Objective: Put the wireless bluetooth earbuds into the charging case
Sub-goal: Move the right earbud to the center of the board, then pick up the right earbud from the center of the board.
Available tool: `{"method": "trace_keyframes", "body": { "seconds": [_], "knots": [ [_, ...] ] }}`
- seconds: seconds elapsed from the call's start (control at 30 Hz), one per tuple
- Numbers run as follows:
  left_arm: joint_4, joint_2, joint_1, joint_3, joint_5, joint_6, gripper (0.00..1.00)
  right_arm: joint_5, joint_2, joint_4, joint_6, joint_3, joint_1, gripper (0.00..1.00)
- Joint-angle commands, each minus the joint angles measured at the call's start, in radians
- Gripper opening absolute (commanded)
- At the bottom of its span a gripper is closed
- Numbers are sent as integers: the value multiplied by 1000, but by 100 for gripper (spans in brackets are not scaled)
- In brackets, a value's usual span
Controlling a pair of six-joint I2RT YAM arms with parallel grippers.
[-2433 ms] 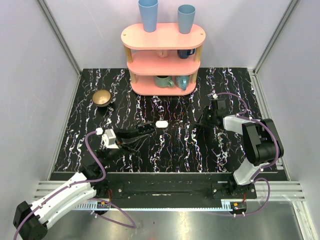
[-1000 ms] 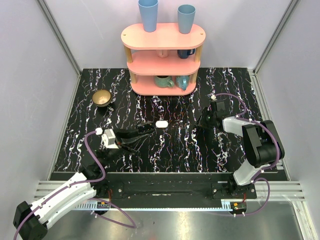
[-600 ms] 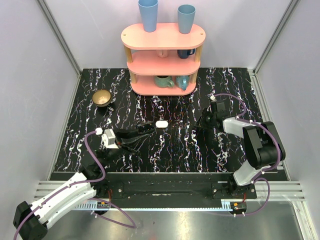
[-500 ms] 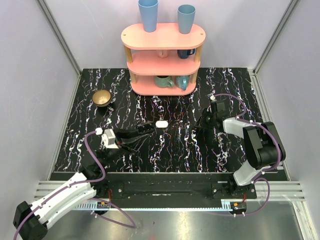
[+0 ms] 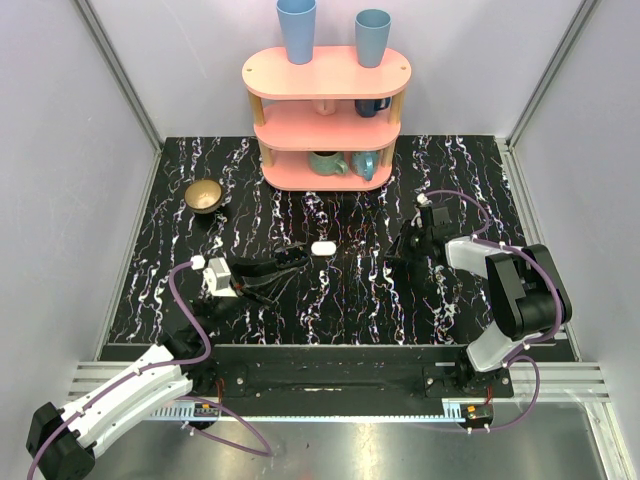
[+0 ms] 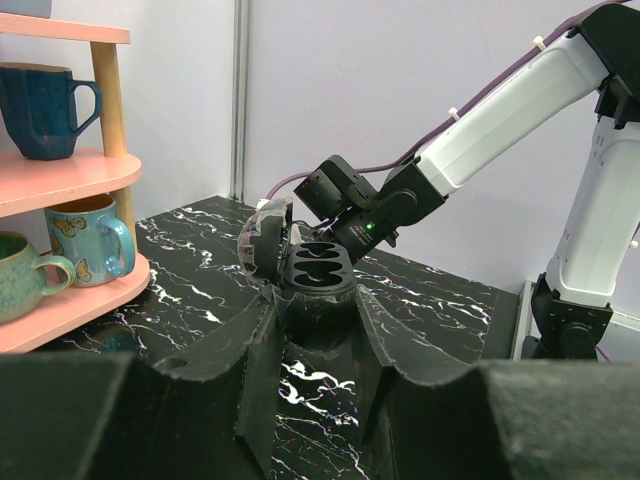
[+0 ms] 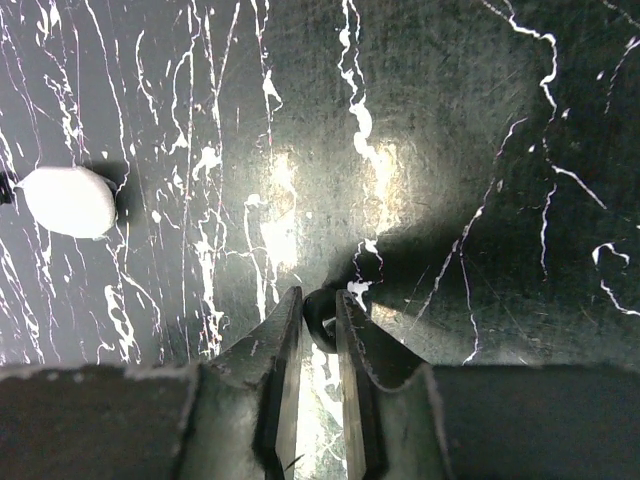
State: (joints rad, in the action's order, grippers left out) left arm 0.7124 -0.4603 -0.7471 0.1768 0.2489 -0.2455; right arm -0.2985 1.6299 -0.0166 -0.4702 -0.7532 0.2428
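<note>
I see left tool [image 6: 317,302] clamped on one open charging case [image 6: 318,285], two sockets [image 6: 322,252] | right tool [image 7: 320,300] narrow round one small dark piece [image 7: 310,320], grip unclear | two blue cups [image 5: 297,28]

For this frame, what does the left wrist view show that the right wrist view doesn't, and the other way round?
Only the left wrist view: the charging case held open in the left gripper, lid up, its two wells looking empty. It also shows the right arm beyond and mugs on the pink shelf.
Only the right wrist view: a small dark piece nipped between the fingers of the right gripper.
Both: the black marble tabletop.
</note>
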Motion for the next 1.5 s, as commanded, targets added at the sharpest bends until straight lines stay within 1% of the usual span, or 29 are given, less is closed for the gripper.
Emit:
{"method": "trace_keyframes", "body": {
  "seconds": [0.0, 0.1, 0.13, 0.33, 0.43, 0.63, 0.77, 0.97, 1.07, 1.27, 1.47],
  "knots": [
    [59, 3, -1, 3, -17, -15, 0, -8, -25, 43, 16, 18, 13, 25],
    [56, 3, -3, 4, -22, -14, 0, -4, -34, 43, 16, 23, 13, 25],
    [56, 5, -1, 4, -22, -14, 0, -2, -33, 43, 16, 23, 13, 27],
    [58, 2, -1, 4, -23, -17, 0, -17, -42, 30, 7, 17, 13, 34],
    [52, 6, -1, 4, -26, -15, 0, -24, -64, 27, 1, 15, 13, 41],
    [44, 14, -1, 1, -36, -14, 0, -28, -117, 26, 10, 14, 15, 46],
    [45, 12, -1, -2, -37, -15, 0, -19, -157, 26, 25, 20, 16, 46],
    [53, 6, -1, -2, -34, -18, 0, 15, -134, 60, 27, 17, 16, 45],
    [50, 9, -1, -2, -31, -18, 0, 62, -131, 67, 16, 25, 16, 45],
    [38, 18, -1, -2, -39, -17, 0, 186, -186, 63, -28, 55, 16, 47],
    [44, 11, -1, 1, -34, -18, 0, 205, -140, 61, -39, 54, 16, 42]
  ]
}}
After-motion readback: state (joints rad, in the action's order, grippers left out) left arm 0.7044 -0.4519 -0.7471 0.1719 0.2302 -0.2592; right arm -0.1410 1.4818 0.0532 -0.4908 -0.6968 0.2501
